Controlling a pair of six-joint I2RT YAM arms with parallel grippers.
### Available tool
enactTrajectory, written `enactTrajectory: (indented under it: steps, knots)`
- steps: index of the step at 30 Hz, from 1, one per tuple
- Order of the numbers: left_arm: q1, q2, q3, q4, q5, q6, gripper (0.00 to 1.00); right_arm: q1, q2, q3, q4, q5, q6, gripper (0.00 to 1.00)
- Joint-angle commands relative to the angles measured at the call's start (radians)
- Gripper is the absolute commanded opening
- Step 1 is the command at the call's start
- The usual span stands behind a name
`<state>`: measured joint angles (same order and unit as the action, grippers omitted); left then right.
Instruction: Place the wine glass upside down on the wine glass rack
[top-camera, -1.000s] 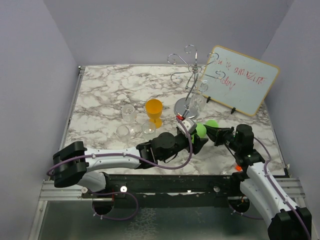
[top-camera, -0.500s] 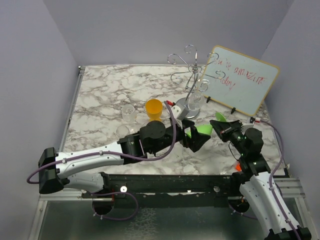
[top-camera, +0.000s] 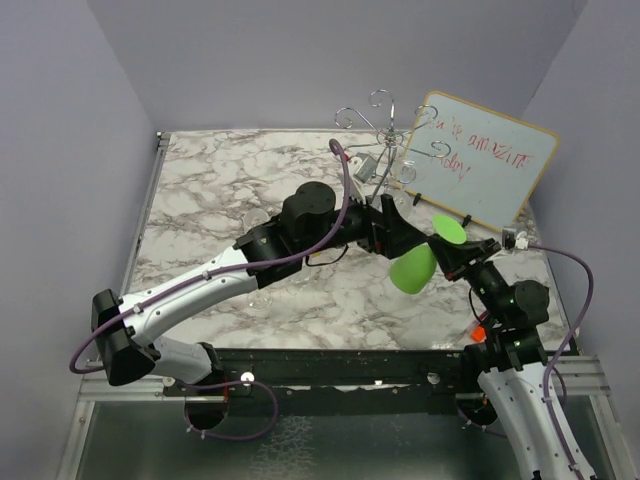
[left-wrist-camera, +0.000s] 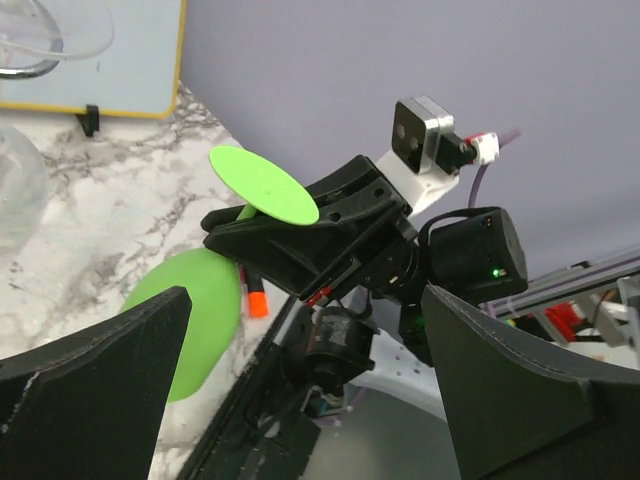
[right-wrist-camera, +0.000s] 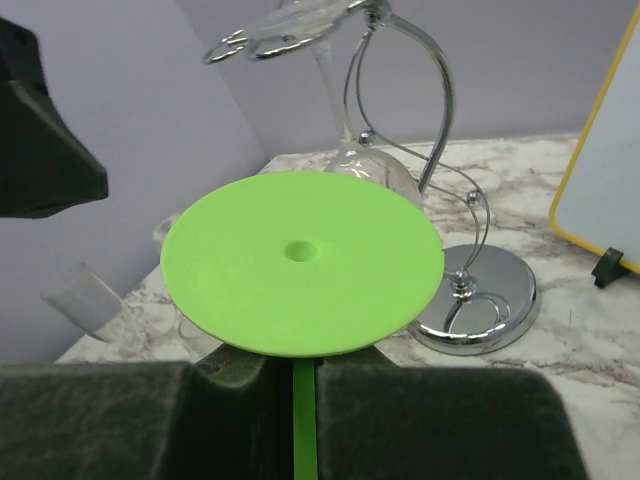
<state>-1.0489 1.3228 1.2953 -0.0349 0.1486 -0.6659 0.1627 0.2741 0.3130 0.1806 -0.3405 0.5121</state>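
Note:
The green wine glass (top-camera: 413, 268) hangs upside down, round foot (right-wrist-camera: 300, 260) up and bowl (left-wrist-camera: 195, 320) down. My right gripper (right-wrist-camera: 297, 372) is shut on its stem (right-wrist-camera: 303, 430) just under the foot, holding it above the table's front right (top-camera: 455, 250). The chrome wine glass rack (top-camera: 378, 135) stands behind; its domed base (right-wrist-camera: 480, 300) and post show in the right wrist view, with a clear glass (right-wrist-camera: 362, 170) hanging from one arm. My left gripper (left-wrist-camera: 305, 310) is open and empty, held in the air (top-camera: 398, 235) between the rack and the green glass.
A white board with red writing (top-camera: 482, 160) leans at the back right. Clear glasses (right-wrist-camera: 92, 300) stand on the marble left of the rack. An orange marker (left-wrist-camera: 254, 297) lies near the front edge. The left arm (top-camera: 300, 225) crosses in front of the rack's base.
The left gripper has opened wider and risen, still close beside the green glass. The right gripper has lifted the glass with its foot up.

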Motion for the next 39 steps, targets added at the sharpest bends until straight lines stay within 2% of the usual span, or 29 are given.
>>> enactTrajectory:
  steps: [1, 5, 10, 16, 21, 25, 29, 35, 37, 39]
  knots:
    - [0.034, 0.028, 0.05, -0.061, 0.094, -0.172, 0.99, 0.003, -0.002, -0.013, 0.126, -0.126, -0.118, 0.01]
    - [0.063, 0.056, 0.008, 0.027, 0.173, -0.295, 0.99, 0.004, -0.012, -0.015, 0.209, -0.187, -0.128, 0.01]
    - [0.121, 0.045, -0.04, 0.165, 0.206, -0.463, 0.97, 0.003, 0.001, 0.024, 0.197, -0.229, -0.167, 0.01]
    - [0.139, 0.074, 0.008, 0.127, 0.245, -0.53, 0.95, 0.003, 0.016, 0.047, 0.243, -0.306, -0.177, 0.01]
    - [0.138, 0.13, 0.038, 0.137, 0.305, -0.555, 0.72, 0.003, 0.029, 0.087, 0.258, -0.319, -0.203, 0.01]
    - [0.133, 0.157, 0.062, 0.141, 0.341, -0.569, 0.61, 0.003, 0.045, 0.099, 0.266, -0.356, -0.214, 0.01]
    - [0.13, 0.175, 0.071, 0.156, 0.383, -0.583, 0.52, 0.004, 0.039, 0.095, 0.265, -0.374, -0.222, 0.01]
    - [0.13, 0.184, 0.073, 0.181, 0.432, -0.587, 0.45, 0.003, 0.055, 0.098, 0.248, -0.39, -0.234, 0.01]
    - [0.13, 0.191, 0.066, 0.199, 0.46, -0.598, 0.36, 0.004, 0.061, 0.101, 0.245, -0.403, -0.235, 0.01]
    - [0.129, 0.192, 0.053, 0.22, 0.481, -0.615, 0.22, 0.003, 0.068, 0.105, 0.238, -0.424, -0.235, 0.01]
